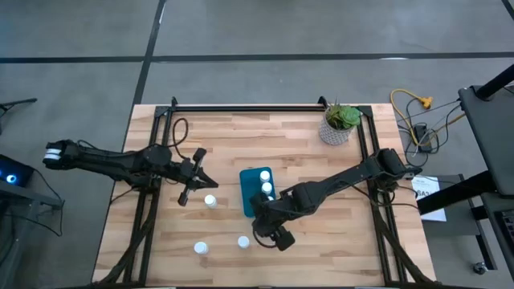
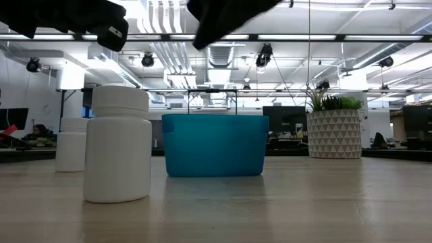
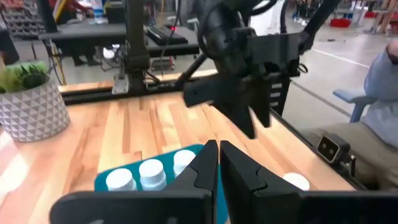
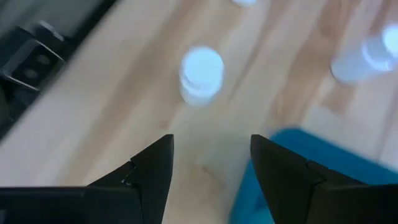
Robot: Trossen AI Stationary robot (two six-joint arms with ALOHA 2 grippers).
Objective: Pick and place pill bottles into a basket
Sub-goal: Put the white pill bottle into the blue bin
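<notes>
The teal basket (image 1: 250, 193) stands at the table's middle with three white pill bottles (image 3: 152, 172) upright inside it. Three more bottles stand on their bases on the wood: one left of the basket (image 1: 210, 201) and two nearer the front edge (image 1: 201, 248) (image 1: 243, 241). My left gripper (image 1: 201, 178) hovers left of the basket, shut and empty; its fingers (image 3: 219, 163) point toward the basket. My right gripper (image 1: 273, 238) hangs above the table just in front of the basket, open and empty (image 4: 211, 155), with one loose bottle (image 4: 201, 71) ahead of it.
A white patterned pot with a green plant (image 1: 340, 124) stands at the far right corner. In the low view the basket (image 2: 214, 145) sits mid-table, with two bottles (image 2: 116, 145) (image 2: 71, 145) left of it. Black frame rails run along the table's sides.
</notes>
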